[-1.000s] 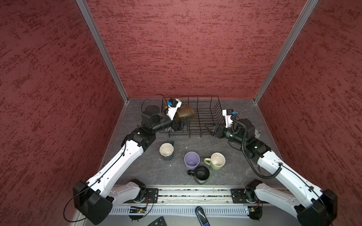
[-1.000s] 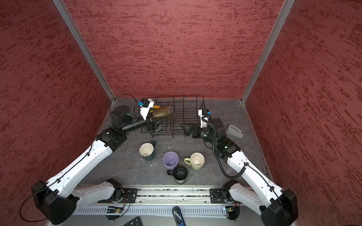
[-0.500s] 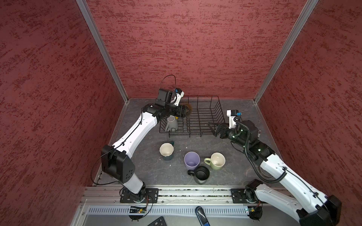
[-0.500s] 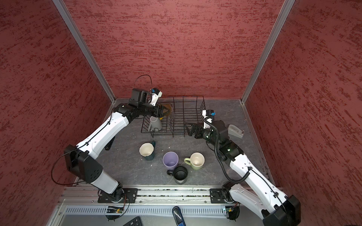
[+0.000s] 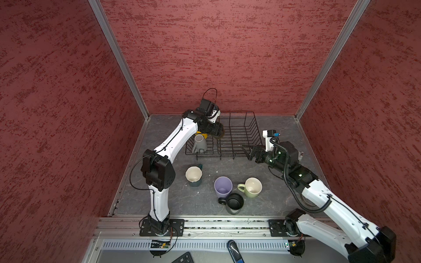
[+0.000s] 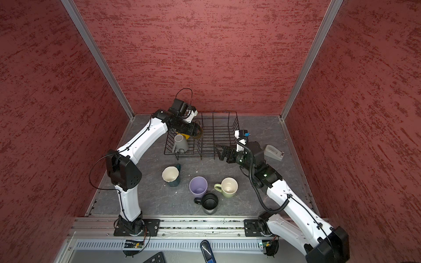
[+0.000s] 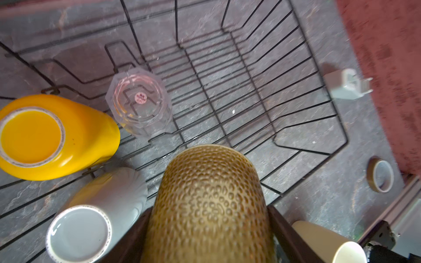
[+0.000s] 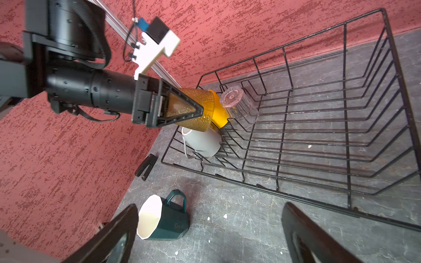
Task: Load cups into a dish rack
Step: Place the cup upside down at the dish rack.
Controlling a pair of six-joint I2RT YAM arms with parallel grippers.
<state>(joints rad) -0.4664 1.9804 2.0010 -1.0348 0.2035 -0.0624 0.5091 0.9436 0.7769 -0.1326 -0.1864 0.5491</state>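
My two arms: white shells on black joints.
I see the left arm (image 5: 175, 140) and right arm (image 5: 341, 211) share white link covers, black joint housings, looping black cables (image 5: 296, 200), white camera brackets (image 8: 155, 50) and screw-fixed black base plates (image 5: 177, 227).

In the rack (image 5: 237, 141), at 9 o'clock: yellow mug (image 7: 68, 136), grey mug (image 5: 200, 143), clear glass (image 7: 139, 102), bottoms up; amber glass (image 7: 209, 200) is held above. Four cups (image 5: 223, 187) stand upright at 6 o'clock.

left gripper (image 8: 201, 109): clamped on amber glass (image 8: 205, 124), at rack (image 8: 345, 91) corner, just above grey mug (image 8: 205, 144) | rack holds: grey mug, yellow mug (image 8: 219, 113), upturned clear glass (image 8: 240, 108), all close together | teal mug (image 8: 169, 219): on table outside rack | right gripper (image 8: 210, 205): jaws wide apart, nothing between
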